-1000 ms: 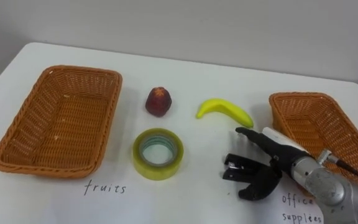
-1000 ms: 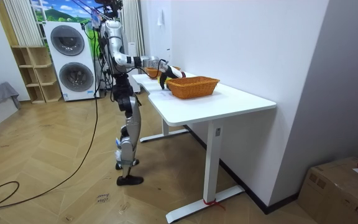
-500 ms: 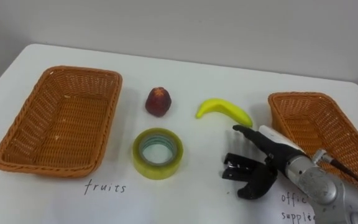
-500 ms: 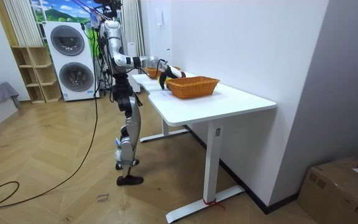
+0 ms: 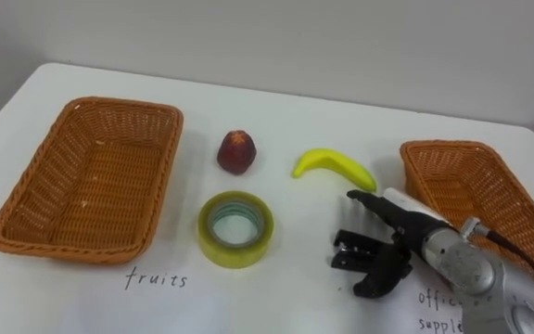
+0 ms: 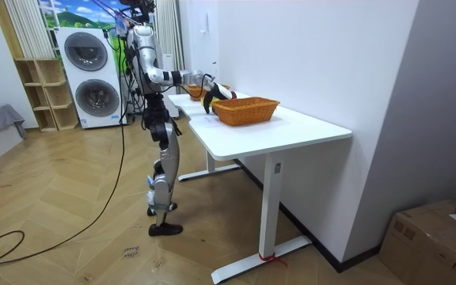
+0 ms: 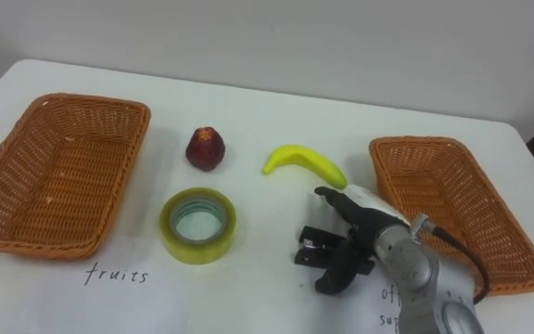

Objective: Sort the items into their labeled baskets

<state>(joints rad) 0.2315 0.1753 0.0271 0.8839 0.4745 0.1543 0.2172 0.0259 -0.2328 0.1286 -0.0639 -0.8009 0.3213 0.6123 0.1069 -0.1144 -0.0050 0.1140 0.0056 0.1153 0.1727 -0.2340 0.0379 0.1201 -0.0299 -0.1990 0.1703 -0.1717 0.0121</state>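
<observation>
My right robot hand [image 5: 401, 232] hovers low over the white desk [image 5: 295, 297], near its front edge, fingers loosely spread and pointing left with the thumb hanging below them. It grips nothing. The sorting has not begun: every item lies on the desk between the two baskets.

The curved yellow banana [image 5: 334, 165] lies just beyond my uppermost fingertip, near it but not touching, its length running from upper left to lower right. The yellow-green roll of clear tape [image 5: 235, 228] lies flat to the left of my fingers, apart from them, about midway between the robot hand and the large orange-brown wicker basket on the left [image 5: 40, 176]. The small dark red fruit [image 5: 236, 152] sits behind the tape and to the left of the banana, well apart from my fingers.

The second orange-brown wicker basket [image 5: 489, 186] stands just beside the robot hand on its right, and my forearm crosses in front of its near left corner.

In the room view I stand upright on a wooden floor at the far end of the desk, one arm stretched out over it, with two stacked white washing machines [image 6: 91, 75] behind me.
</observation>
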